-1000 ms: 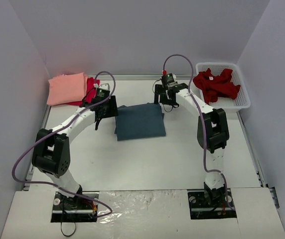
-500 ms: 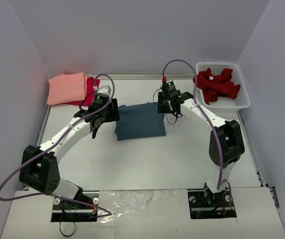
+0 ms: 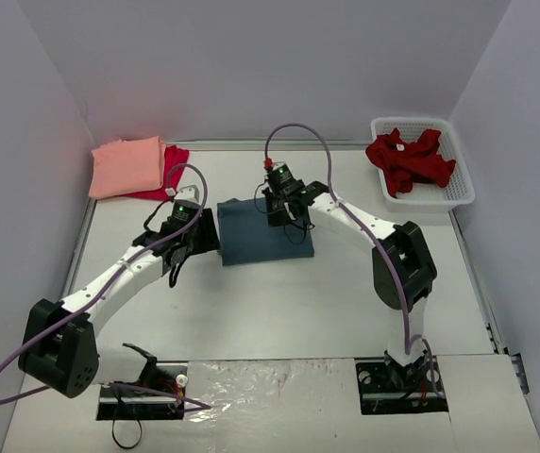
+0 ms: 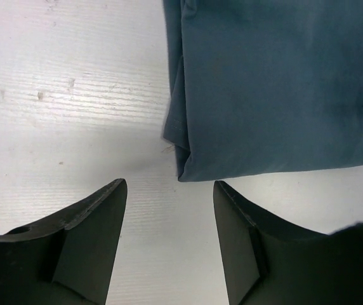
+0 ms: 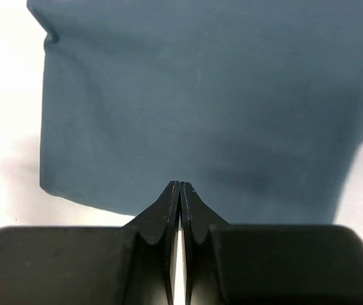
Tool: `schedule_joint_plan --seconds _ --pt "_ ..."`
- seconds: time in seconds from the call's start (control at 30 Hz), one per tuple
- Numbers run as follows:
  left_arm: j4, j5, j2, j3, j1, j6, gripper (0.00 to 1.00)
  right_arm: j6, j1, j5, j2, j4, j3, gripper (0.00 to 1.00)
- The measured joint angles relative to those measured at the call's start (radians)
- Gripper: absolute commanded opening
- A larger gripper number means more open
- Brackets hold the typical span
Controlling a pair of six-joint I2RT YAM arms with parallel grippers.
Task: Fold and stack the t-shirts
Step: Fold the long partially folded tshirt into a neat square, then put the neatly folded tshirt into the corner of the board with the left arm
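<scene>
Closed in since earlier: right gripper (image 5: 179, 185), jaws pressed together, empty, tips at edge of slate-blue t-shirt (image 3: 265, 231); left gripper (image 4: 169, 184), jaws parted, empty, before shirt's corner. Shirt: folded rectangle, smooth cloth, crisp edges; bare white table (image 3: 279, 302) around.

Folded shirt (image 3: 251, 243) centre, stack (image 3: 128, 167) left, basket (image 3: 462, 192) right

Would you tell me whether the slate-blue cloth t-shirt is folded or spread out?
Folded: the slate-blue cloth t-shirt forms a compact rectangle with layered edges.
</scene>
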State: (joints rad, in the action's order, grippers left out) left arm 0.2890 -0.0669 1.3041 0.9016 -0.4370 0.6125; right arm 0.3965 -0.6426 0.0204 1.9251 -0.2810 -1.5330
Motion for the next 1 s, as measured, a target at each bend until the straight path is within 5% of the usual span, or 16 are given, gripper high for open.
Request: schedule_joint_plan --seconds 0.93,1.0 --pt "0.020 -0.061 -0.086 -0.082 0.053 0.024 0.55 0.029 -0.119 0.024 0.242 0.020 -0.098 0.00" --pt "0.020 -0.061 -0.090 -0.082 0.055 0.025 0.55 0.029 -0.119 0.022 0.242 0.020 -0.098 0.11"
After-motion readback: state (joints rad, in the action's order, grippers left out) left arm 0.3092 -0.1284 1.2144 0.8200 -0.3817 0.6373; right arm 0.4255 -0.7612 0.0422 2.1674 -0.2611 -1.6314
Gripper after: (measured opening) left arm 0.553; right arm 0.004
